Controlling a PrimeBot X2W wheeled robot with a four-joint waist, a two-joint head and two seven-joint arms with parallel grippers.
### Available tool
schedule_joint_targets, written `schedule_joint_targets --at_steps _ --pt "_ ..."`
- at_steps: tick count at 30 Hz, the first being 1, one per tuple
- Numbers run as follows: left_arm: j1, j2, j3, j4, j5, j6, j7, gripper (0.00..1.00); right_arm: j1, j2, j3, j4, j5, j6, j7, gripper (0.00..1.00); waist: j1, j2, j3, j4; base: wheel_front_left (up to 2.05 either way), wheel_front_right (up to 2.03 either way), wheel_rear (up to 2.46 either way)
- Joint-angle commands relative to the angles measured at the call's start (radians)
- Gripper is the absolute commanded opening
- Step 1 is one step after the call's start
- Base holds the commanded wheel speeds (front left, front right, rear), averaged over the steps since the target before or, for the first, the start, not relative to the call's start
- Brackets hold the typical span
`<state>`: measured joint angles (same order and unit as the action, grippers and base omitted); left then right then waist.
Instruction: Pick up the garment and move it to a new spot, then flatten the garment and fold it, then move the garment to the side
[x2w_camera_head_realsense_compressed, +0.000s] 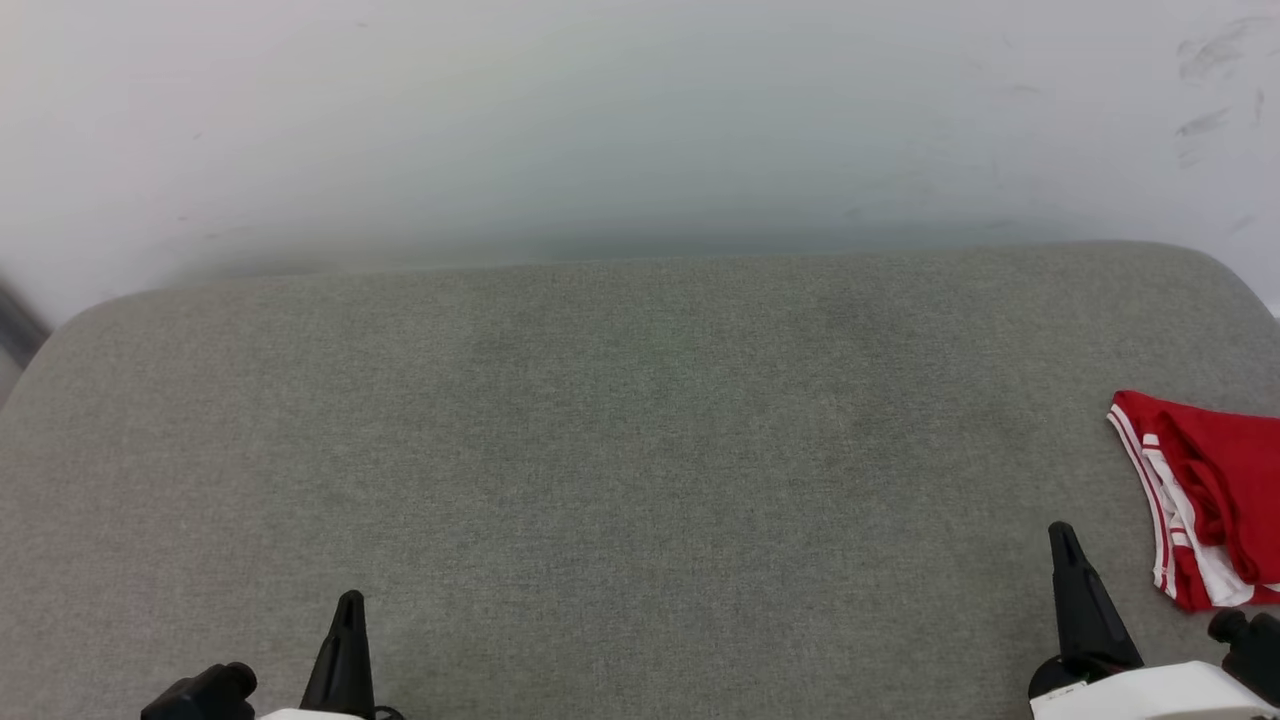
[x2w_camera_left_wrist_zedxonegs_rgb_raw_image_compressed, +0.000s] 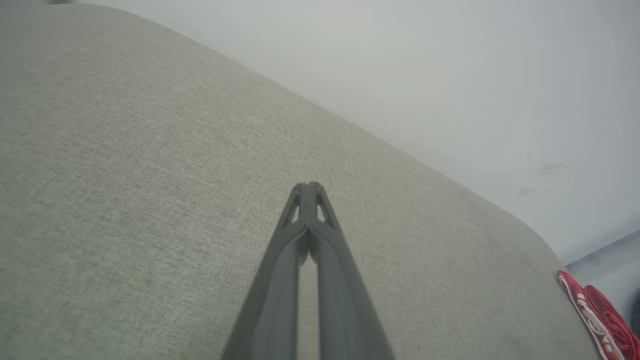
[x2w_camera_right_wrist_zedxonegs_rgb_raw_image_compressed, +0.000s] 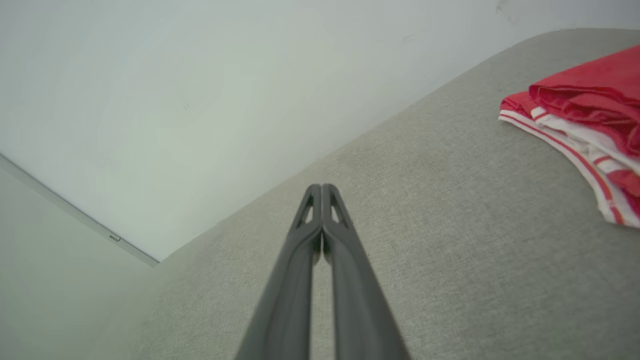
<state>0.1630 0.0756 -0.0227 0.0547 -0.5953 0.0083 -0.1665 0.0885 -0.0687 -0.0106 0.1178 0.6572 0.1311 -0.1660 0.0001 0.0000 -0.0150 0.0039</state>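
**Red shirt parked at the right edge, both grippers closed and empty**

Grey woven fabric covers the padded surface (x2w_camera_head_realsense_compressed: 640, 450) you are working on; most of it lies bare in front of a pale wall (x2w_camera_head_realsense_compressed: 640, 120). The garment (x2w_camera_head_realsense_compressed: 1215, 500) sits on the far right of that surface, well apart from the middle; it lies in stacked layers with the red-white stripe trim along its left side, so it reads as folded and set aside, which fits the last step of the task. Judged from that, you are at or near the end.

Your left gripper (x2w_camera_head_realsense_compressed: 350, 600) is low at the near edge, fingers pressed together on nothing; the left wrist view shows the tips meeting over bare fabric. Your right gripper (x2w_camera_head_realsense_compressed: 1062, 535) is also closed with nothing between the fingers; it stands near the garment's left side but clear of it, not touching. Both look like a parked pose, hands off the cloth so the fold is not dragged.

Hard to make out:
- the head view's right border cuts the garment off, so its full outline and how square the fold is cannot be told
- no lettering or number shows; the chest print is presumably folded inside or out of frame
- the right wrist view shows bunched red cloth on top, so the top layer may not be flat
- dark parts at both bottom corners of the head view are too cropped to name
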Motion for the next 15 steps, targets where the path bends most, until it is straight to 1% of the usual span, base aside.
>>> schedule_joint_targets --at_steps 1,15 --pt "-0.03 0.006 0.006 -0.004 -0.048 -0.008 0.008 0.0 -0.031 -0.011 -0.002 -0.006 0.047 0.0 0.008 0.0 -0.0001 0.0 0.0 0.0 0.0 0.0 0.0" --pt "-0.082 0.012 0.017 0.034 -0.262 -0.036 0.051 0.0 -0.067 -0.016 -0.009 0.02 0.247 0.0 0.053 0.0 -0.0001 0.0 0.003 -0.001 0.0 0.0 0.0"
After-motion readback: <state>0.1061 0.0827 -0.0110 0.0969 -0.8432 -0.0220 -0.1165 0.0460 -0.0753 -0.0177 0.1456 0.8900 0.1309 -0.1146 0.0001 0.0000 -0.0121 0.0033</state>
